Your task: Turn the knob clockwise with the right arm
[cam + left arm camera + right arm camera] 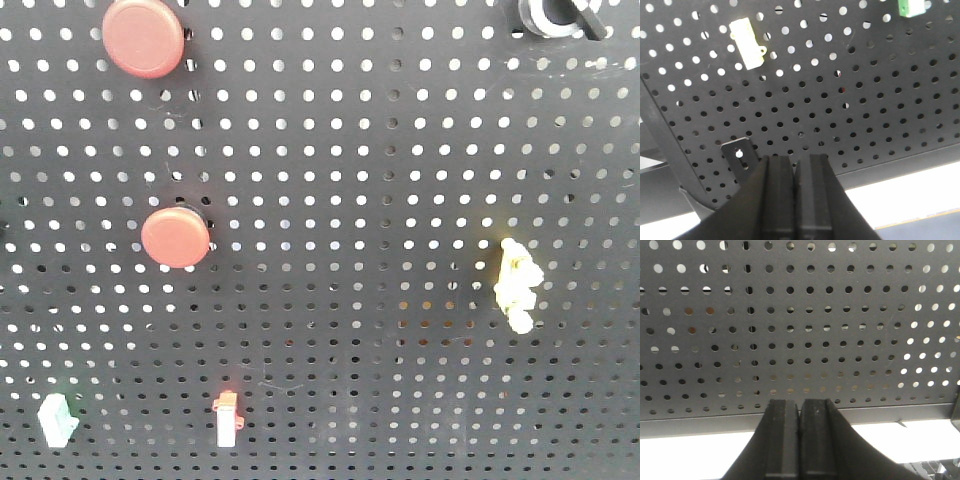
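Observation:
The knob is a small black selector with a whitish ring, cut off by the top right edge of the front view; its black bar slants down to the right. It is mounted on the black pegboard. My right gripper is shut and empty, facing the lower edge of the pegboard in the right wrist view; the knob does not show there. My left gripper is shut and empty, low before the pegboard. Neither gripper shows in the front view.
On the board are two red round buttons, a pale yellow lumpy toggle, a small red-and-white switch and a green switch. The left wrist view shows a cream switch and a green one.

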Robot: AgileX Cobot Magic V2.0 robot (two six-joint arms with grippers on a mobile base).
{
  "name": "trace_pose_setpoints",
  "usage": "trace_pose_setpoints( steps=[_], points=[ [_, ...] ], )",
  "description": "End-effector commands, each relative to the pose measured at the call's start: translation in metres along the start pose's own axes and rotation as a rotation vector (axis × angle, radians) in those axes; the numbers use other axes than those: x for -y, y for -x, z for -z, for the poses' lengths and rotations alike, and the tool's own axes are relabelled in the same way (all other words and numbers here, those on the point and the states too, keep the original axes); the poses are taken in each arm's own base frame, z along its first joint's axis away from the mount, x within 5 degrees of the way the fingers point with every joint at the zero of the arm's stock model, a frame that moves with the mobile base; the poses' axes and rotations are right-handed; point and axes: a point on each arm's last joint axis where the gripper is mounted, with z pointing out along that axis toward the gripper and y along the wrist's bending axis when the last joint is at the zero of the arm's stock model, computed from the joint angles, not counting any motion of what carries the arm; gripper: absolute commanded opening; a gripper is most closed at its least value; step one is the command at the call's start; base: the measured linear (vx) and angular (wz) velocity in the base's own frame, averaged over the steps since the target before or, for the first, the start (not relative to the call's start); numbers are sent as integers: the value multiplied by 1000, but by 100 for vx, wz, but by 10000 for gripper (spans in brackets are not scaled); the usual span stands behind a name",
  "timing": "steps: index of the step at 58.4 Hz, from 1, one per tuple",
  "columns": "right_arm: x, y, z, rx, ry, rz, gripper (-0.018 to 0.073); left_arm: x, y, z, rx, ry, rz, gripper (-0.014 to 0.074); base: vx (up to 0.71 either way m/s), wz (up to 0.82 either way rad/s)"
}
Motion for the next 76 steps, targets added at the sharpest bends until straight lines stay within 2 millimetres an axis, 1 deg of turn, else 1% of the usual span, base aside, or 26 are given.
trace_pose_setpoints(
  steps=[1,38,42,47,49,52,54,55,59,60,62,63,64,69,70,71,72,73,74,76],
  points=[
    [-1,5,0,84,3,10,-11,0,1,-1,53,9,8,-6,0,0],
    [-1,6,1,95,4,10,-11,0,1,-1,53,9,8,-6,0,0],
    [-1,11,1,133,8,19,-11,0,1,-1,53,9,8,-6,0,0],
    [-2,23,4,236,17,47,-11,0,1,-1,53,9,8,-6,0,0],
    [-3,31,6,279,24,47,-11,0,1,-1,53,9,8,-6,0,0],
    [-3,49,11,352,25,48,-11,0,1,-1,53,9,8,-6,0,0],
    [-2,66,17,405,22,58,-11,0,1,-1,53,9,8,-6,0,0],
    [-2,77,21,439,19,69,-11,0,1,-1,53,9,8,-6,0,0],
    [-2,111,33,517,7,110,-11,0,1,-1,53,9,8,-6,0,0],
    [-1,124,38,541,1,131,-11,0,1,-1,53,9,8,-6,0,0],
    [-1,142,42,565,-8,146,-11,0,1,-1,53,9,8,-6,0,0],
    [0,156,48,596,-12,150,-11,0,1,-1,53,9,8,-6,0,0],
    [0,164,50,600,-17,154,-11,0,1,-1,53,9,8,-6,0,0],
    [3,205,50,592,-38,165,-11,0,1,-1,53,9,8,-6,0,0],
    [3,217,50,592,-42,163,-11,0,1,-1,53,9,8,-6,0,0],
    [4,224,47,582,-44,161,-11,0,1,-1,53,9,8,-6,0,0],
    [4,235,53,604,-49,157,-11,0,1,-1,53,9,8,-6,0,0],
    [4,243,50,604,-47,152,-11,0,1,-1,53,9,8,-6,0,0],
    [5,252,52,618,-48,143,-11,0,1,-1,53,9,8,-6,0,0],
    [5,265,48,622,-42,121,-11,0,1,-1,53,9,8,-6,0,0]
  ],
)
